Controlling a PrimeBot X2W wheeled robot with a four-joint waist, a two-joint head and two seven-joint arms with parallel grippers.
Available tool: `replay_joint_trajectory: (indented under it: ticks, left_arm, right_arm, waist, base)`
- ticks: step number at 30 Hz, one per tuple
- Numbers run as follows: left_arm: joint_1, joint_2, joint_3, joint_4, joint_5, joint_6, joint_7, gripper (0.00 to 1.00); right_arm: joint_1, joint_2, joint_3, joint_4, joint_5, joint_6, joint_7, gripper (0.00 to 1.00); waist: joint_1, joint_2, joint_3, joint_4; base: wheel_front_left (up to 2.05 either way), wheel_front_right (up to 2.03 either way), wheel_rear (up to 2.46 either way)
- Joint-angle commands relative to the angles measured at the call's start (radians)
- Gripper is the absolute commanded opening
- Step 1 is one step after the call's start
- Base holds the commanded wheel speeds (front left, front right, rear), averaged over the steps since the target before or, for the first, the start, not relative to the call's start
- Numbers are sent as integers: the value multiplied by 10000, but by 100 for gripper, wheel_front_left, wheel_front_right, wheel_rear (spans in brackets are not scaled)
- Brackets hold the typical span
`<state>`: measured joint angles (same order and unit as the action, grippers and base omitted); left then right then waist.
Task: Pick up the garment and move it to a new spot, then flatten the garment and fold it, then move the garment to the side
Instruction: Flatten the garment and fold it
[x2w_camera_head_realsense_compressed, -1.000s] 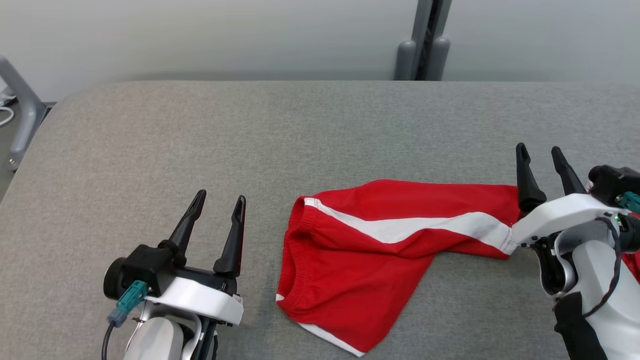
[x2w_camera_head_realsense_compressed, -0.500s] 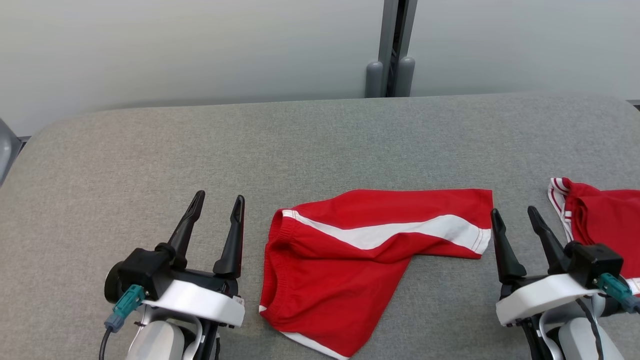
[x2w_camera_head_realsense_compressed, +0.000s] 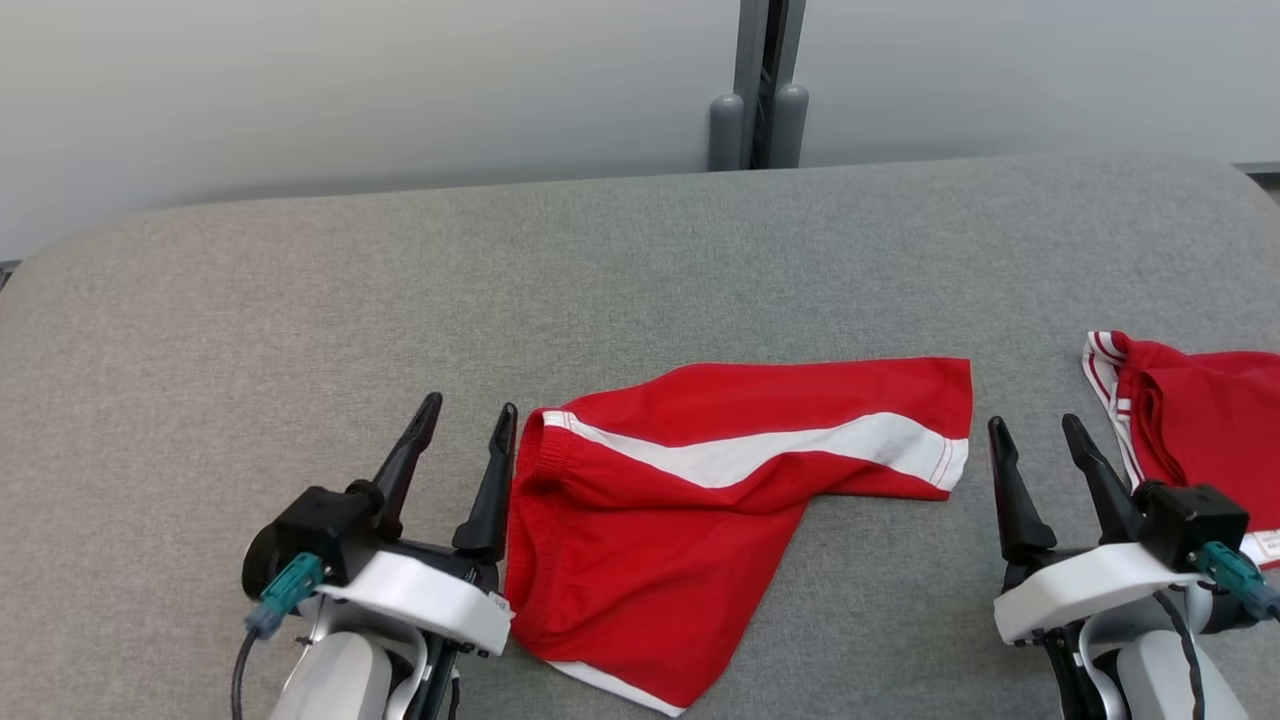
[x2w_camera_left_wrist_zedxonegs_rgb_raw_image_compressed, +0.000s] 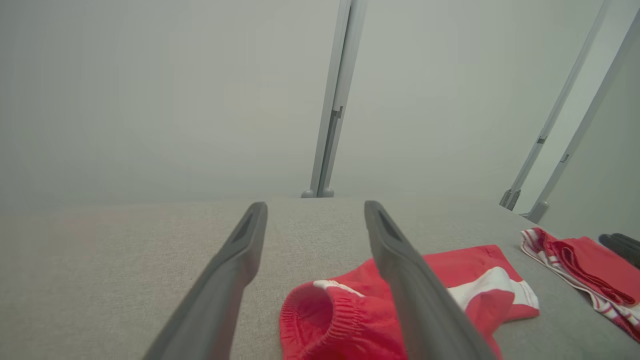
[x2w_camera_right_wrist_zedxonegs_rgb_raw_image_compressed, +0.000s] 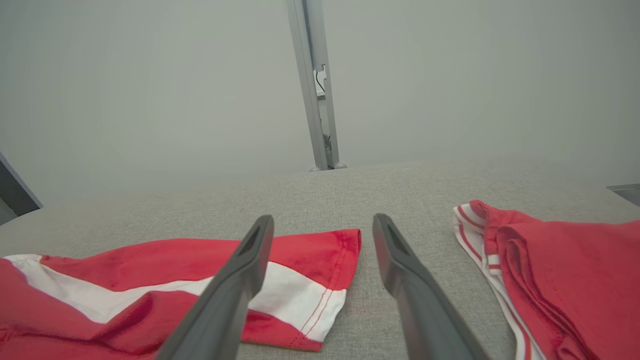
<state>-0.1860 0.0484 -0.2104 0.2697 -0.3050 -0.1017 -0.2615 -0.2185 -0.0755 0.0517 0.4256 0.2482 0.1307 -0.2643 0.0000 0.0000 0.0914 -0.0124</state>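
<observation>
Shorts (x2w_camera_head_realsense_compressed: 720, 500) lay on table (x2w_camera_head_realsense_compressed: 600, 280), long axis 9-to-3 o'clock, waistband just beside left gripper (x2w_camera_head_realsense_compressed: 471, 403) at its 3 o'clock, hem at 10 o'clock of right gripper (x2w_camera_head_realsense_compressed: 1032, 421), both empty, fingers apart, left nearer.

No legible text; white tag (x2w_camera_head_realsense_compressed: 1266, 544) on right-hand red garment (x2w_camera_head_realsense_compressed: 1205, 425) (print too small).

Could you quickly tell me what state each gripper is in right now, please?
Left gripper: open, empty, beside the waistband of the red shorts.
Right gripper: open, empty, near the shorts' leg hem.
</observation>
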Motion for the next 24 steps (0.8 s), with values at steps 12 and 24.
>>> replay_joint_trajectory:
  ticks: [12,24]
  left_arm:
    - [-2411,44,-1595,3950,-1240,-238,389,100]
    - [-3581,48,-2741,5670,-2380,-292,1314,100]
  right_arm:
    - [-316,125,-43,161,-82,0,-9,100]
    - [-343,209,-22,194,-151,0,-9,100]
  waist:
    - [0,0,424,-302]
    - [0,0,464,-487]
  base:
    - [0,0,0]
    - [0,0,0]
